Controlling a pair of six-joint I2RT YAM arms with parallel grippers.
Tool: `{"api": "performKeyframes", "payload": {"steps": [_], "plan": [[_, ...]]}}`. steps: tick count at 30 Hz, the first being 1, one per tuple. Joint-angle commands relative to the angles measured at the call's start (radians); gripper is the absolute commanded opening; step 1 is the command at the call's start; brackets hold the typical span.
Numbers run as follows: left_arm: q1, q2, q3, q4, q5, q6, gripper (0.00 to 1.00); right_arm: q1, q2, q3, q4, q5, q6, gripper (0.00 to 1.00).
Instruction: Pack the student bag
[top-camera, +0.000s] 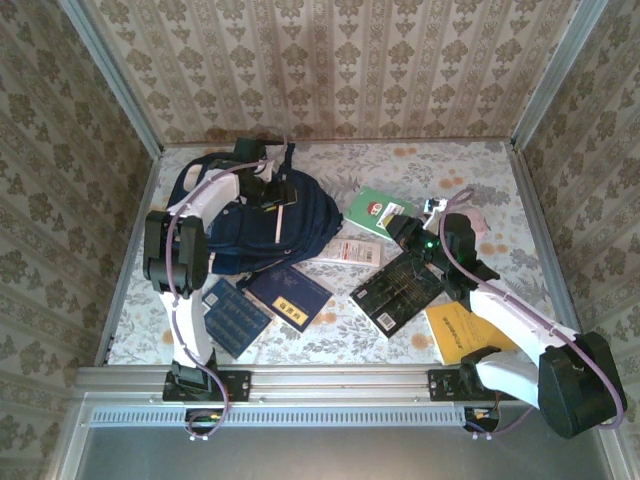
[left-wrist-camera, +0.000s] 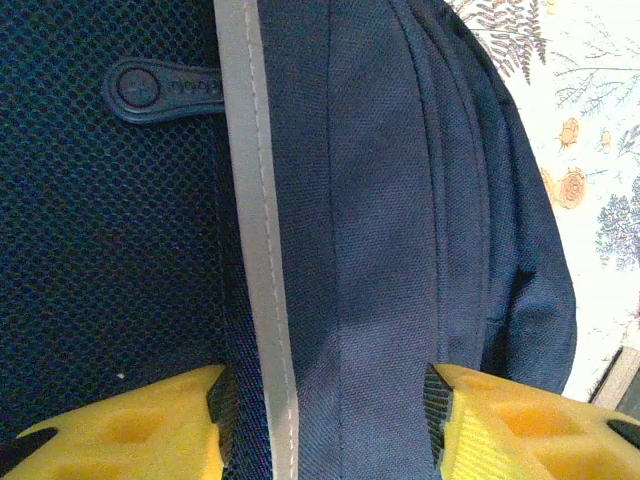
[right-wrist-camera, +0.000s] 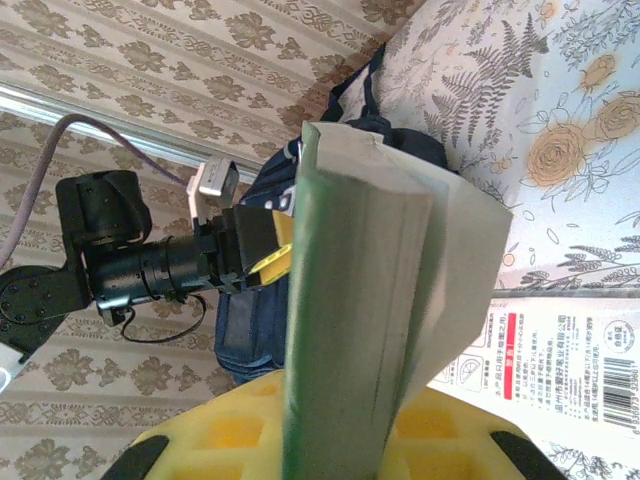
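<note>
The student bag (top-camera: 250, 225), navy blue with a pale trim stripe, lies at the back left of the table. My left gripper (top-camera: 268, 190) is down on its top. In the left wrist view the yellow fingers (left-wrist-camera: 520, 430) stand apart on either side of the bag's fabric (left-wrist-camera: 380, 250), so that gripper (left-wrist-camera: 328, 410) is open. Right of the bag, a green book (top-camera: 375, 210) is tilted up off the table with my right gripper (top-camera: 400, 228) shut on its near edge. The right wrist view shows the book's edge (right-wrist-camera: 350, 300) clamped between the yellow fingers of that gripper (right-wrist-camera: 360, 440), with the bag (right-wrist-camera: 250, 320) beyond it.
A white leaflet (top-camera: 357, 252) lies beside the bag. A black book (top-camera: 397, 290) and a yellow one (top-camera: 460, 330) lie under my right arm. Two navy books (top-camera: 290, 295) (top-camera: 235, 317) lie in front of the bag. Patterned walls close in three sides.
</note>
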Motion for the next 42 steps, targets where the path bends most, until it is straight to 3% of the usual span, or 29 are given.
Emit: {"api": "performKeyframes", "payload": {"steps": [1,11,25,32,34,37,42], "plan": [[0.009,-0.003,-0.036,0.02,0.044,0.008,0.53,-0.003,-0.01,-0.008,0.098,-0.033,0.014,0.0],[0.009,-0.023,-0.098,0.096,0.165,-0.036,0.37,-0.002,0.016,-0.017,0.13,-0.041,0.03,0.0],[-0.008,-0.053,-0.113,0.095,0.14,-0.015,0.2,0.002,0.058,-0.021,0.167,-0.056,0.055,0.0],[-0.011,-0.001,-0.066,0.04,0.067,0.025,0.23,0.002,0.062,-0.016,0.161,-0.063,0.051,0.0],[-0.011,0.014,-0.038,0.023,0.063,0.032,0.16,0.002,0.064,-0.011,0.152,-0.067,0.046,0.0],[-0.015,0.03,0.033,-0.033,0.071,0.059,0.0,0.003,0.057,0.006,0.105,-0.064,0.028,0.0],[-0.017,-0.022,0.169,-0.137,0.077,0.113,0.0,0.002,-0.017,0.072,-0.111,0.001,-0.076,0.0]]}}
